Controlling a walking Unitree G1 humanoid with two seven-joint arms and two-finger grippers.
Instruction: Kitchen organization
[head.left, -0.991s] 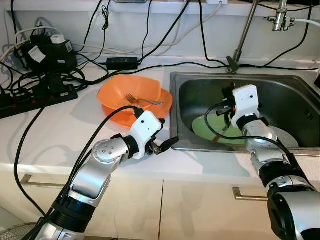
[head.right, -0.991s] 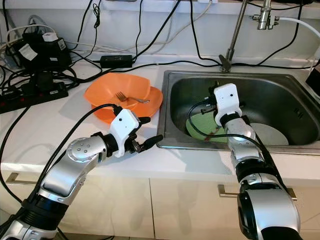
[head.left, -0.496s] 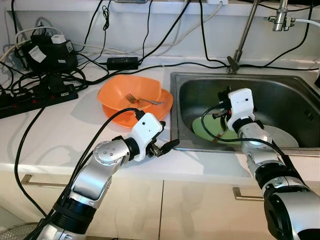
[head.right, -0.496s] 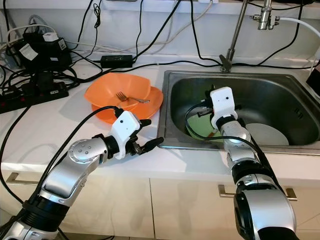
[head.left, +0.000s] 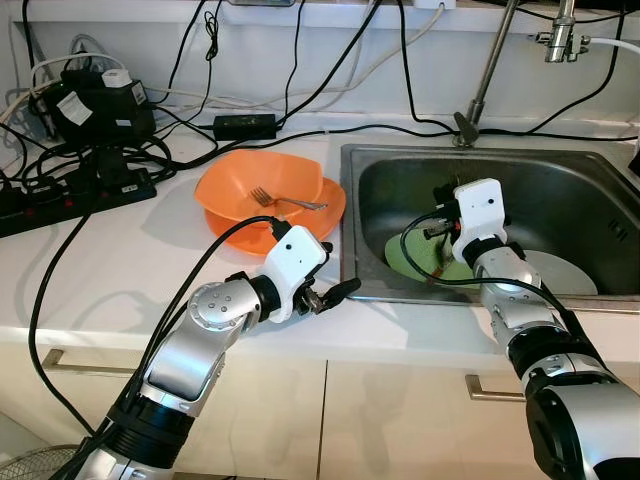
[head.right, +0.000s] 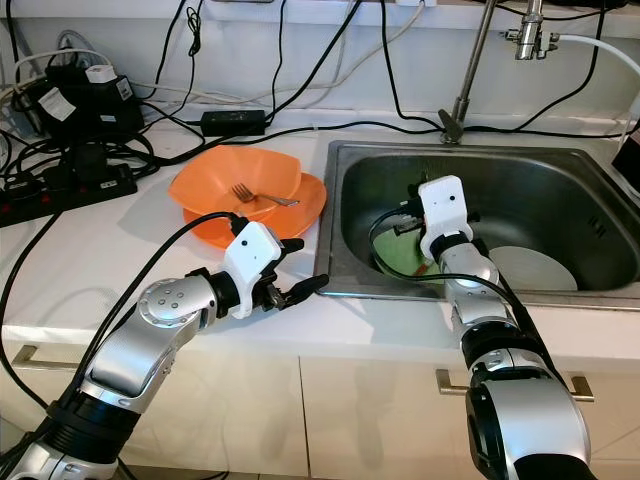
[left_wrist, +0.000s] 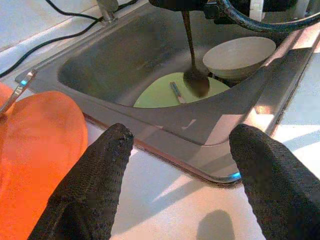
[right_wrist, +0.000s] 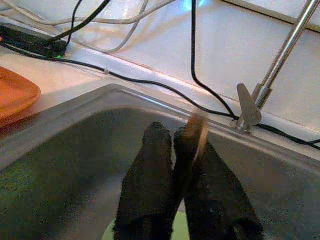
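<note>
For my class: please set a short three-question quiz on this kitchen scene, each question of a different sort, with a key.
1. True or false: the fork lies in the orange bowl.
2. What does the right gripper hold? A) a spoon B) a sponge C) a cup
3. Fill in: the green plate lies inside the ____.
Key: 1 true; 2 A; 3 sink.

No writing can be read anywhere here. The black adapter (head.left: 92, 105) at the worktop's back left corner carries white labels, but their print is too small to make out.
</note>
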